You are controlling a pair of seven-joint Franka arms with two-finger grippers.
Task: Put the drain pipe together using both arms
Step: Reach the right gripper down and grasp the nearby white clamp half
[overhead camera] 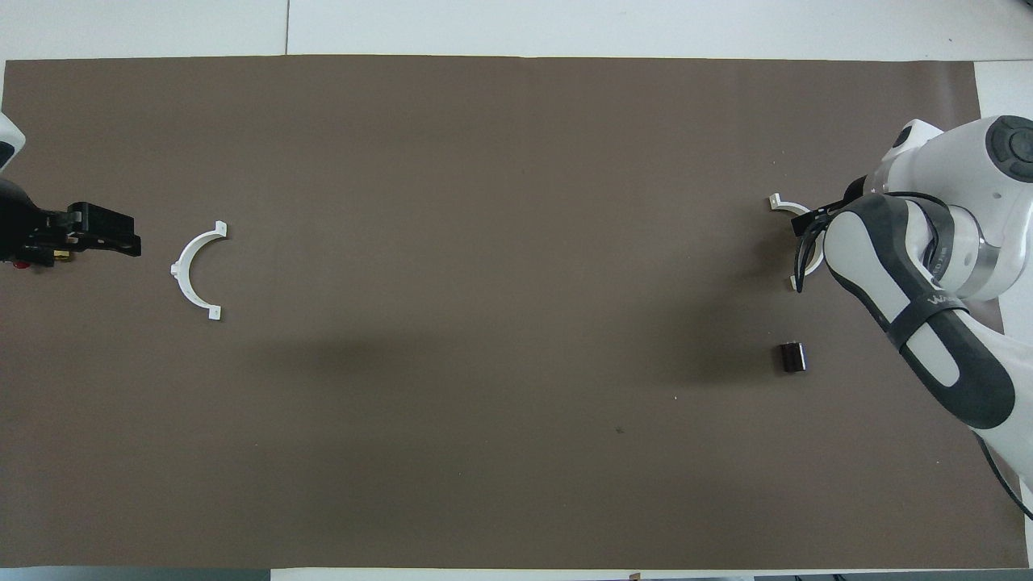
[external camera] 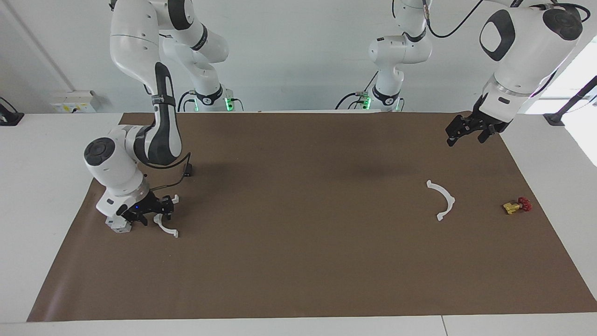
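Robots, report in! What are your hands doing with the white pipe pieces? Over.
Right gripper down at one half-ring. Left gripper open, waiting, raised. Other half-ring untouched. Grey block beside.

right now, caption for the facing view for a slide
Right gripper down at one white half-ring; left gripper waits.
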